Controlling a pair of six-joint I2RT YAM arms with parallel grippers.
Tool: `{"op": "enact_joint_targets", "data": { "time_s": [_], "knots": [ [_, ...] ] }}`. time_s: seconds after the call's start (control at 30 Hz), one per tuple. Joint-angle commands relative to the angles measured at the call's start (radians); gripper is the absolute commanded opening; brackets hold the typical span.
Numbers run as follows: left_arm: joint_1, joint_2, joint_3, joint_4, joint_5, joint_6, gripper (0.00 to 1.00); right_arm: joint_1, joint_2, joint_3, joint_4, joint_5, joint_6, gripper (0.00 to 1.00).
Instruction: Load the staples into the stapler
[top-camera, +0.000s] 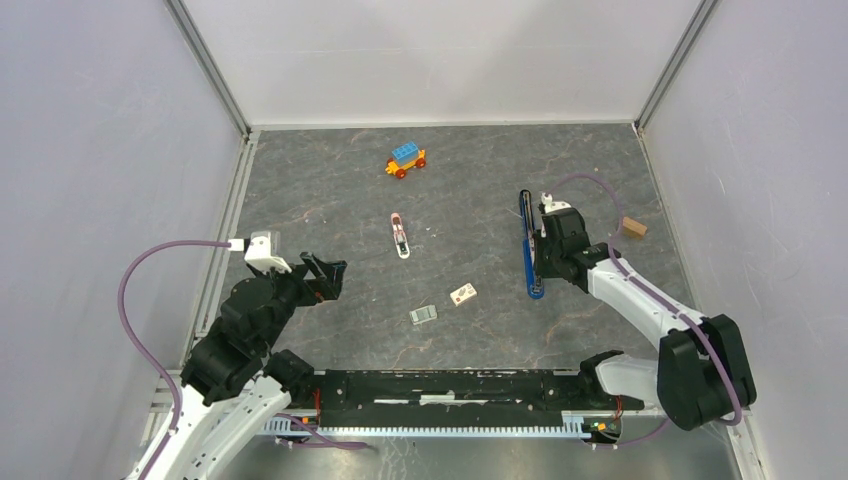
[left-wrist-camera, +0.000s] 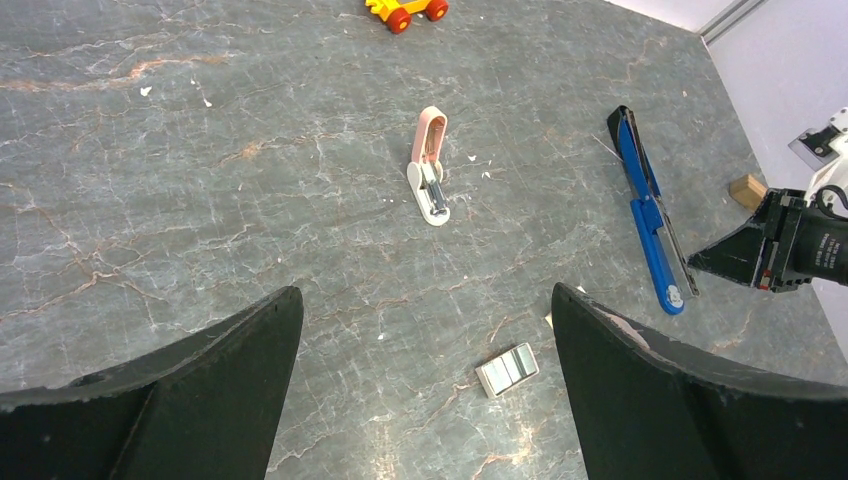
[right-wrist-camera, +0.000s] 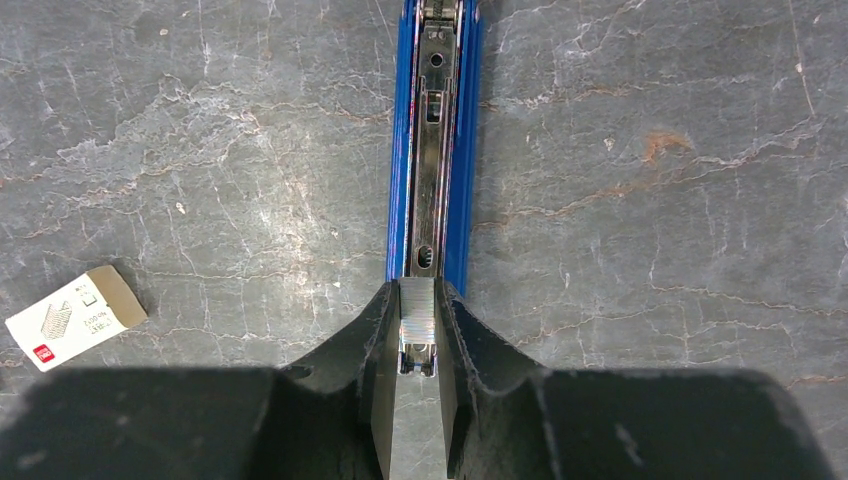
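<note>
From above, the slim dark-blue plastic stapler (top-camera: 527, 245) lies opened flat on the grey tabletop (top-camera: 330, 190), right of centre. Left wrist: my left fingers (left-wrist-camera: 200, 400) gape empty. Right wrist: my right fingers (right-wrist-camera: 372, 345) pinch a short silver staple strip (right-wrist-camera: 417, 318) at its rail's near end. I judge the strip light and brittle, so I'd grip its sides.

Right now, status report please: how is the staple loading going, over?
Left jaws open, empty. Right jaws shut on staple strip, at rail of open stapler. Nothing blocking the rail.

left arm (top-camera: 240, 330) and right arm (top-camera: 640, 300): white links, black joints, purple cables (top-camera: 124, 290), black claw fingers (left-wrist-camera: 200, 390).
</note>
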Motion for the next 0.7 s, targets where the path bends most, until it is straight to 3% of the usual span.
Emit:
{"op": "enact_joint_targets", "data": {
  "time_s": [0.0, 0.67],
  "knots": [
    [-0.001, 0.01, 0.007, 0.006, -0.009, 0.043, 1.0, -0.005, 0.013, 0.007, 0.033, -0.006, -0.001, 0.24],
    [-0.002, 0.004, 0.006, 0.006, -0.004, 0.043, 1.0, -0.012, 0.048, 0.011, 0.044, -0.003, -0.004, 0.24]
  ]
}}
